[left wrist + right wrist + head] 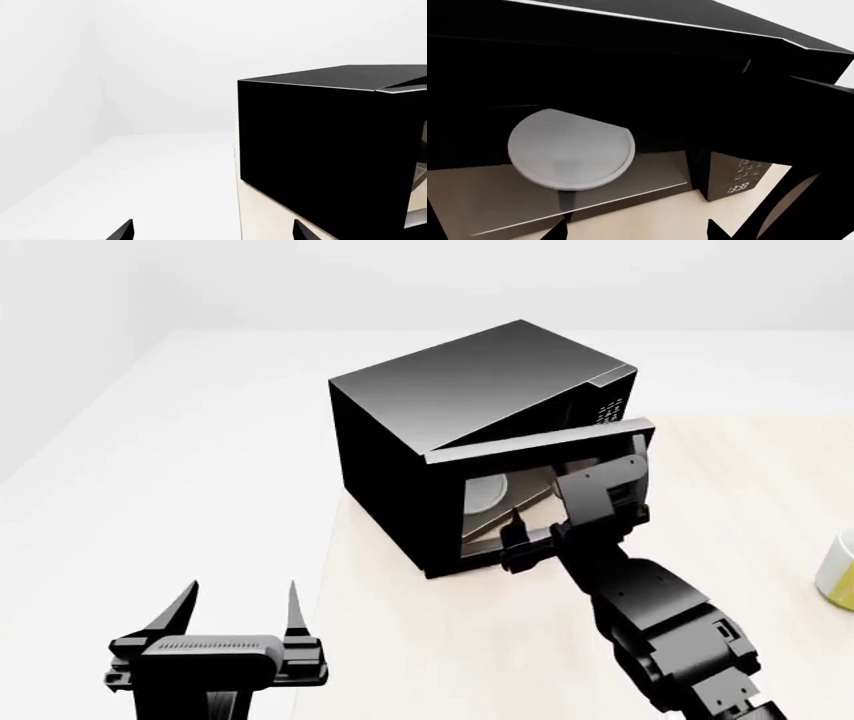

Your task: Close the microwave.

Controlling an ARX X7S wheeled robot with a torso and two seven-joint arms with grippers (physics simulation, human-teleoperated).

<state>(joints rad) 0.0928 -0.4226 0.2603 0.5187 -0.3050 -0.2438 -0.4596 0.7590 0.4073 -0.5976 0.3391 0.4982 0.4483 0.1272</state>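
Observation:
The black microwave (pixel 441 410) stands on the light table, its door (pixel 534 448) hinged at the near corner and swung partly open. The keypad (pixel 609 411) is at the front's far end. The white turntable plate (pixel 570 149) lies inside and also shows through the door in the head view (pixel 497 492). My right gripper (pixel 521 543) is open and empty at the door's lower edge, facing the cavity; in its wrist view (pixel 635 232) the tips hang over the table before the cavity floor. My left gripper (pixel 240 605) is open and empty, left of the table, apart from the microwave (pixel 307 150).
The light wooden table (pixel 454 640) carries the microwave near its left edge (pixel 331 570). A yellow-and-white cup (pixel 838 570) stands at the right border of the head view. White floor (pixel 160 470) and walls surround the table.

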